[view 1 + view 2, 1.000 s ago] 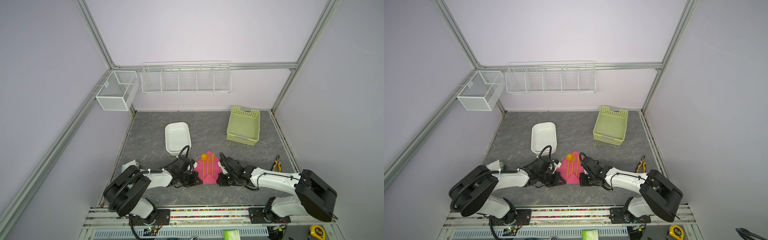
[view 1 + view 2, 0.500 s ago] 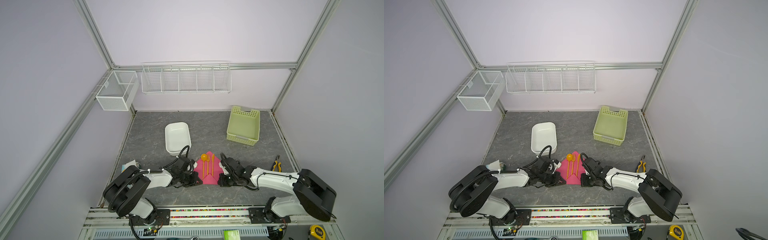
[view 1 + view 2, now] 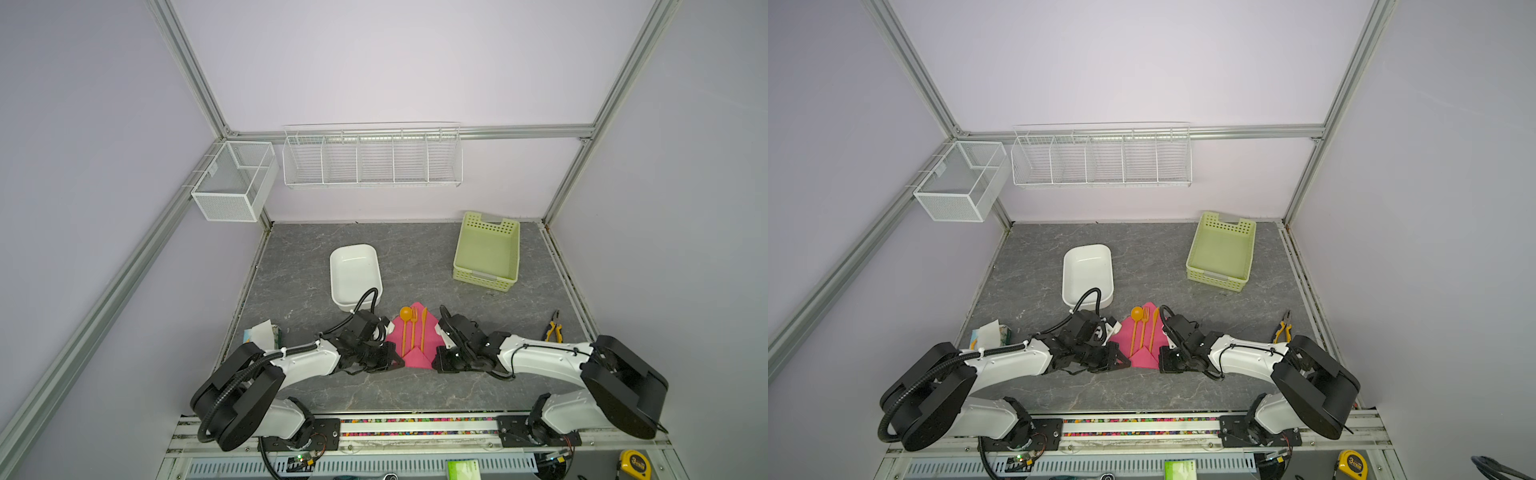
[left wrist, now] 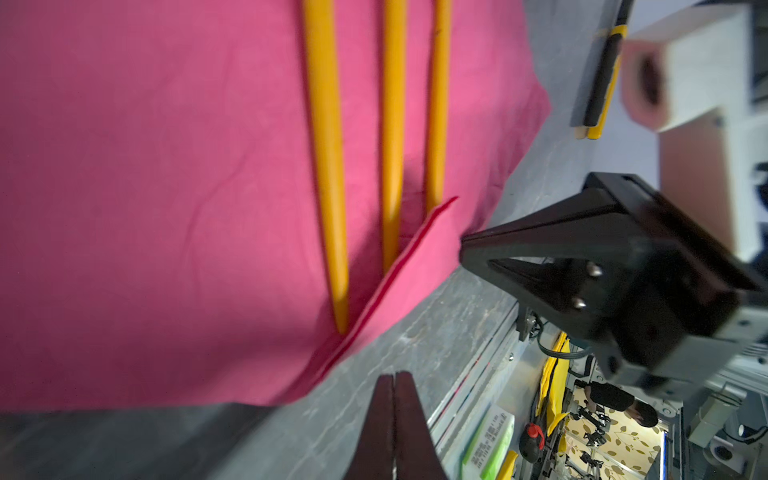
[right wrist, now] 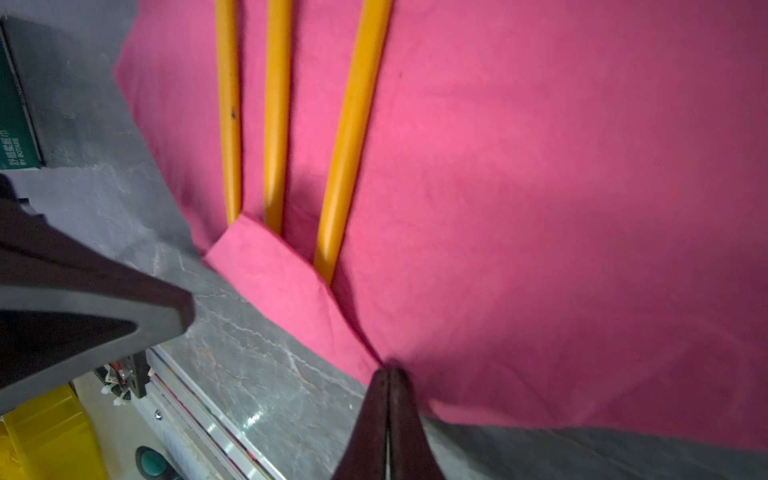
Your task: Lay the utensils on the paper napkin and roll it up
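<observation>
The left claw [image 3: 397, 363] and right claw [image 3: 436, 365] hem the napkin [image 3: 432, 336] on both sides. The tub [image 3: 354, 274] and a cable loop [image 3: 366, 294] block far left. Desk [image 3: 415, 257] between tub and basket [image 3: 486, 253] lies open, as does the near strip. Pliers [image 3: 554, 330] lie at the right edge.

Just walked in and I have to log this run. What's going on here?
Two robot arms are wrapping cutlery. The spoon, fork and knife lie side by side on the napkin, whose near corner is folded back to the handle ends. The left gripper, jaws shut, hangs just off the napkin's edge. The right gripper, jaws shut, meets that edge beside the fold. Whether it pinches paper is unclear. Nothing is rolled yet.
</observation>
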`<act>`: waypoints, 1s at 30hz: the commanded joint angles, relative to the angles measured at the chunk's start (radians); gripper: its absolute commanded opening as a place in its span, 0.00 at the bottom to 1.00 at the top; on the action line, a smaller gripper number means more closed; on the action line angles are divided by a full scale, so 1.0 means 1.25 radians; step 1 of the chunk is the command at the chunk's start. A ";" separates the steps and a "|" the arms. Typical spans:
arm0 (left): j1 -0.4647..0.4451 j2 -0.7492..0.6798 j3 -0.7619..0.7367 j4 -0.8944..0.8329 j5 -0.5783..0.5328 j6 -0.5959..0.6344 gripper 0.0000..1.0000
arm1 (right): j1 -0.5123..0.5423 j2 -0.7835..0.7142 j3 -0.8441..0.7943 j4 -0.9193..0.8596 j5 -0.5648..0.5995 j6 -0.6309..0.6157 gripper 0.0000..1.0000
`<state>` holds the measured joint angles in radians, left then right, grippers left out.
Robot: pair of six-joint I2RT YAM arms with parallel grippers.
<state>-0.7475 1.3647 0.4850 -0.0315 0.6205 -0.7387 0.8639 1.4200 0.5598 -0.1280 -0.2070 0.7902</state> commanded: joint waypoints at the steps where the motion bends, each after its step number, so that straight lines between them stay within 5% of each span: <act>1: -0.008 -0.031 0.054 -0.046 -0.010 0.029 0.00 | -0.004 0.019 -0.019 -0.042 0.004 0.020 0.09; 11: -0.082 0.082 0.158 -0.041 -0.025 0.035 0.00 | -0.003 0.014 -0.017 -0.047 0.004 0.021 0.09; 30: -0.085 0.255 0.228 0.017 -0.008 0.048 0.00 | -0.004 -0.023 -0.007 -0.088 -0.003 0.010 0.10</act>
<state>-0.8513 1.6592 0.7425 -0.0395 0.5961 -0.6907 0.8635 1.3907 0.5568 -0.1844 -0.2073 0.7895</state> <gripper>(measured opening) 0.047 0.102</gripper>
